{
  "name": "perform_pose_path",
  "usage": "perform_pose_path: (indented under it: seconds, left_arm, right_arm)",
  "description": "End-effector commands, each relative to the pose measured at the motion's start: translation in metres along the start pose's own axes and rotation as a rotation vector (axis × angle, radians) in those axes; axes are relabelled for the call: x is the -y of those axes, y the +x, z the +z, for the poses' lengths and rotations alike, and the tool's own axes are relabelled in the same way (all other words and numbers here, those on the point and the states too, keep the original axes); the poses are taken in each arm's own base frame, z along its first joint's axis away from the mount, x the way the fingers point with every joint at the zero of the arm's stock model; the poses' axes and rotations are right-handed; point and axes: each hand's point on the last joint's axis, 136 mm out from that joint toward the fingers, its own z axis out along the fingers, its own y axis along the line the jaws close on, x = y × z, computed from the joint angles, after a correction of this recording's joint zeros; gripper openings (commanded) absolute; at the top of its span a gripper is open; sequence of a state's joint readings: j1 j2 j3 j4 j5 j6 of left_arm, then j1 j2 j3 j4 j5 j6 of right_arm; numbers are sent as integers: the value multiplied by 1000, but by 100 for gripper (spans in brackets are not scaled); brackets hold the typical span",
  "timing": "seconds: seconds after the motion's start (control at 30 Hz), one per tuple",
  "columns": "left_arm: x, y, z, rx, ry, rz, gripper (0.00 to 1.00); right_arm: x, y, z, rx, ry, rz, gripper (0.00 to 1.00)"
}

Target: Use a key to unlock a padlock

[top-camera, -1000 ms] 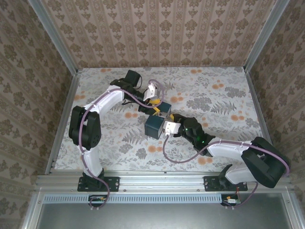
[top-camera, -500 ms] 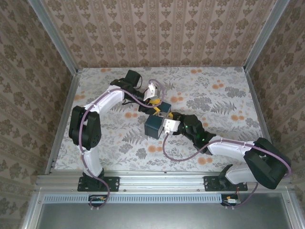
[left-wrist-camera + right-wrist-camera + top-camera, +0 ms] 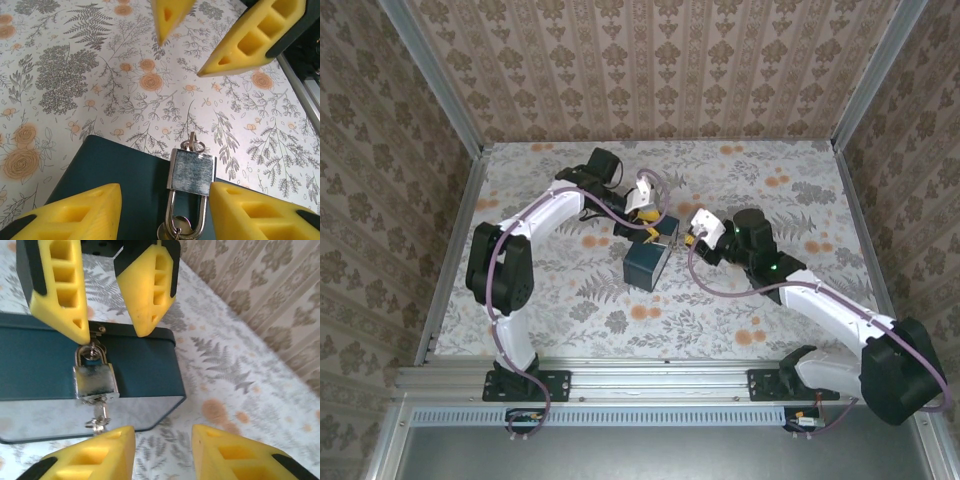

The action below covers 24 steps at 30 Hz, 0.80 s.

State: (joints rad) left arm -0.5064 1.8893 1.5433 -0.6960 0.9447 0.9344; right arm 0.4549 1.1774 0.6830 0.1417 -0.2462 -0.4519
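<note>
Padlock (image 3: 95,382), key (image 3: 98,419) at its base, sits on the dark blue box (image 3: 40,360) in the middle of the table (image 3: 800,190). Left hand (image 3: 165,195), at the box's 12 o'clock, straddles it with fingers spread. Right hand (image 3: 164,435), at 2 o'clock, hangs open and empty.

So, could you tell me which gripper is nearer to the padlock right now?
Left. The left gripper has its fingers on either side of the padlock; the right gripper is apart from it, beside the blue box.
</note>
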Motion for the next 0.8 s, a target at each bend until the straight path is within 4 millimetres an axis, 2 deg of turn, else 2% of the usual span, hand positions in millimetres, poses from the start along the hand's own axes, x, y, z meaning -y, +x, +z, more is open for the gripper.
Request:
perform_pose_path:
  seconds: [0.0, 0.17, 0.37, 0.53, 0.77]
  left_arm:
    - [0, -11, -12, 25, -38, 11, 50]
    - [-5, -6, -18, 7, -98, -10, 50]
    - [-2, -13, -27, 39, -154, 13, 51]
    - [-2, -12, -27, 36, -149, 7, 50]
    - [-1, -15, -27, 37, -143, 14, 50]
  right_arm:
    - [-28, -2, 1, -24, -231, 314, 34]
    - [-25, -6, 16, -58, -341, 656, 33]
    - [-29, 4, 36, -138, -416, 897, 33]
    - [-32, 6, 34, -133, -442, 941, 34]
    - [-33, 15, 33, -137, -441, 967, 27]
